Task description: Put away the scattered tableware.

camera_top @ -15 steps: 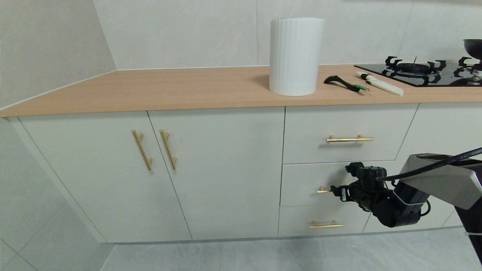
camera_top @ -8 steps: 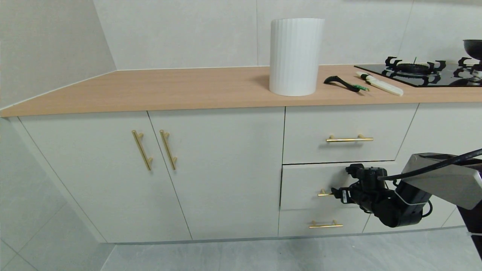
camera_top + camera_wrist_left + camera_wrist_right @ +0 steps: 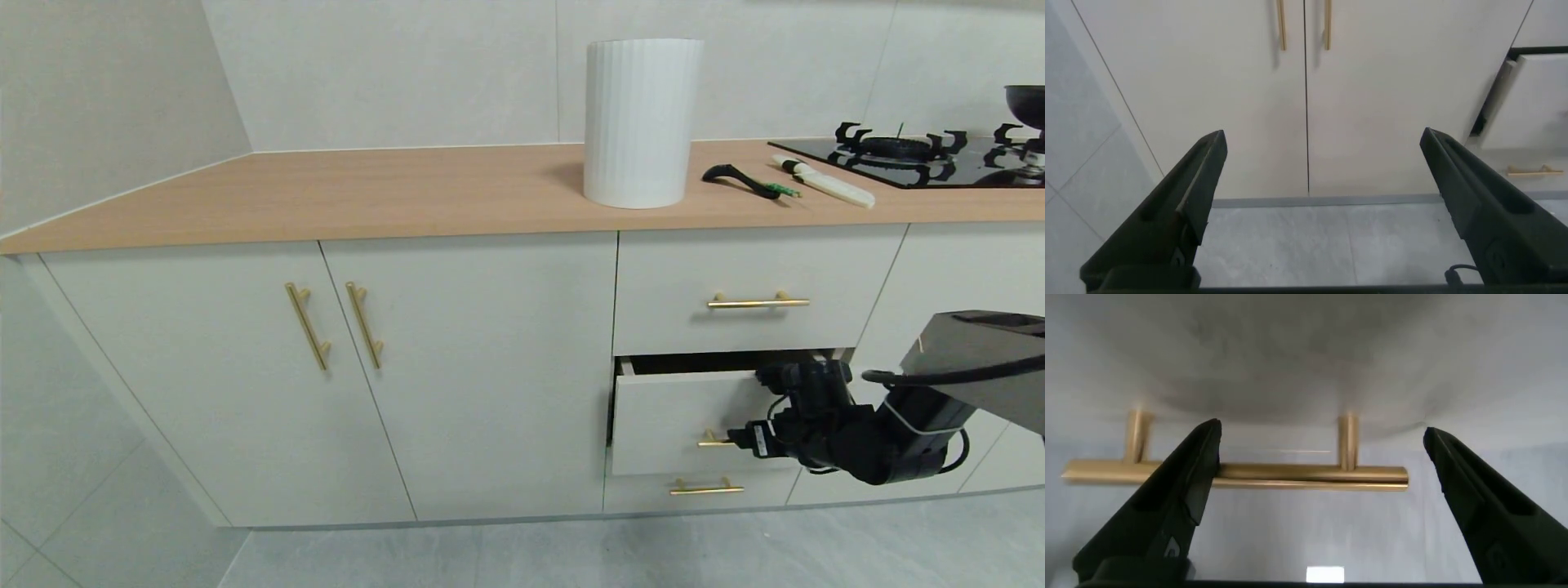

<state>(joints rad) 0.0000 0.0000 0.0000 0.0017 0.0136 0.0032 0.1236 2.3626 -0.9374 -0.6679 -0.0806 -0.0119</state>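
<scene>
Black peeler [image 3: 739, 180] and white knife [image 3: 824, 181] are laid flat near the surface's front edge, towards its right end. Both are judged light, stiff and thin, best taken by the handles with the blade avoided. The middle drawer [image 3: 669, 420] is seen partly open. Right gripper [image 3: 739, 433] fingers are spread at its handle [image 3: 1233, 474], nothing clenched. Left gripper [image 3: 1323, 147] fingers are released.

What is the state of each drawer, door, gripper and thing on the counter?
Top drawer, shut.
Middle drawer, partly pulled out.
Bottom drawer, shut.
Cabinet doors, both shut.
Right gripper, open, at the middle handle.
Left gripper, open, empty.
Canister, upright on the counter.
Peeler, lying flat.
Knife, lying flat.
</scene>
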